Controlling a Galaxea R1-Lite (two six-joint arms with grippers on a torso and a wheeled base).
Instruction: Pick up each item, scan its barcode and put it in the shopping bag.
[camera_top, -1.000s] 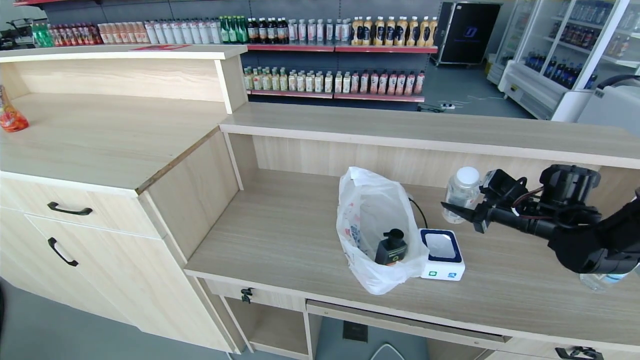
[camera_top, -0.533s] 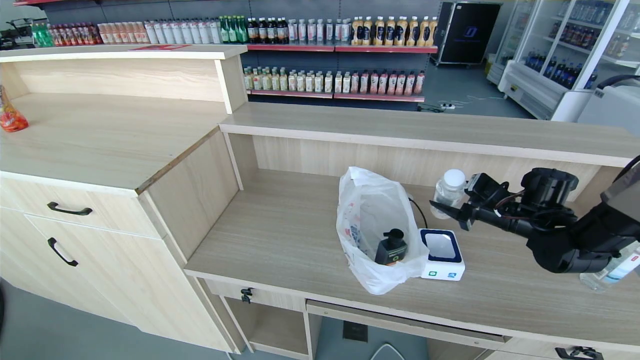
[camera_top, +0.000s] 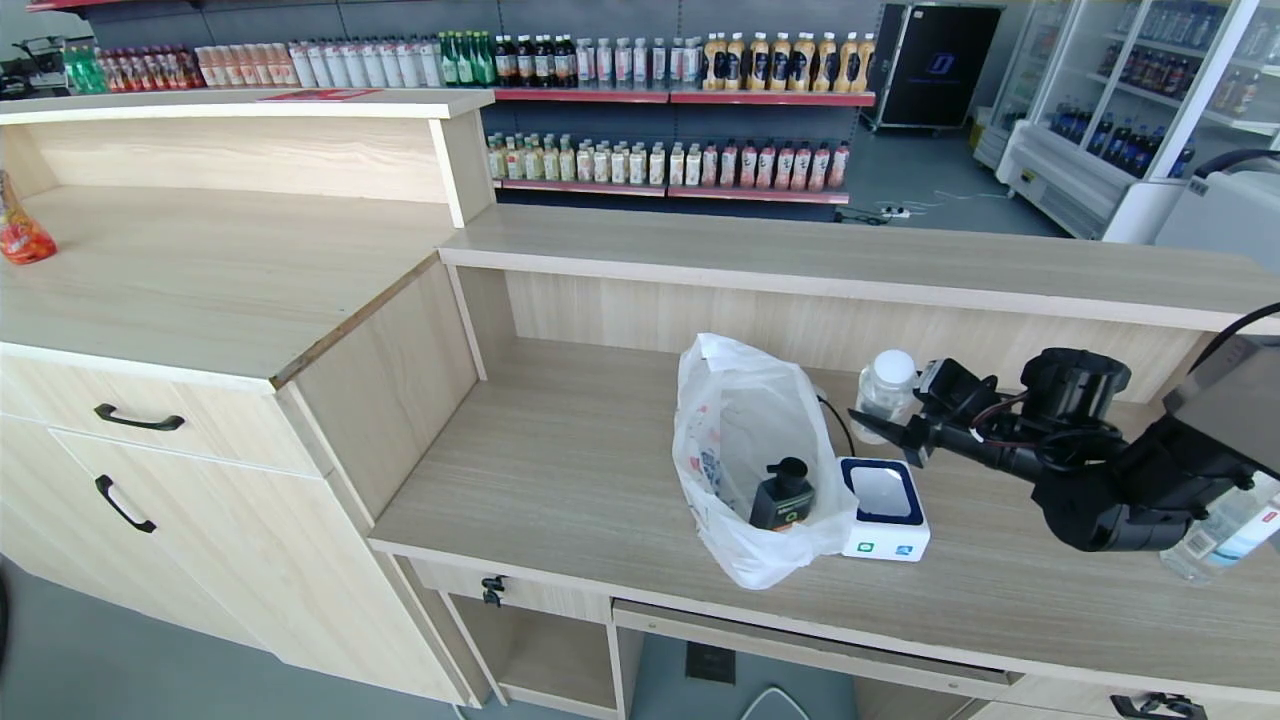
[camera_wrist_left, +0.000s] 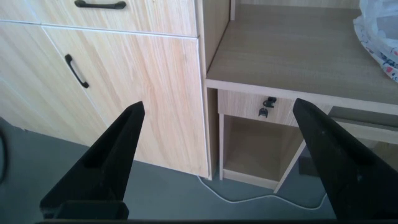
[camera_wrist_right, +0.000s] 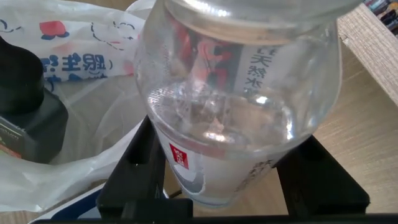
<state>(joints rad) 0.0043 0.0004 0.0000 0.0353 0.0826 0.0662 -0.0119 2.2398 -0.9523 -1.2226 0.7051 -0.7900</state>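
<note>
A clear bottle (camera_top: 885, 392) with a white cap is held above the counter, and my right gripper (camera_top: 886, 418) is shut on its lower half. It hangs just behind and above the white scanner (camera_top: 882, 510) with its blue-framed window. In the right wrist view the bottle (camera_wrist_right: 242, 106) stands between the black fingers (camera_wrist_right: 134, 171). The white shopping bag (camera_top: 740, 420) stands open left of the scanner, with a black pump bottle (camera_top: 782, 495) inside. My left gripper (camera_wrist_left: 217, 162) hangs open and holds nothing, high before the cabinet front.
Another clear bottle (camera_top: 1225, 535) lies at the counter's right edge, under my right arm. A raised shelf (camera_top: 850, 260) runs behind the work surface. An orange packet (camera_top: 20, 235) sits on the higher counter far left. A drawer and open cubby (camera_wrist_left: 261, 143) lie below the counter edge.
My right gripper has carried the clear bottle to the left and slightly lower, closer to the scanner and the bag. The bag, pump bottle and scanner have not moved.
</note>
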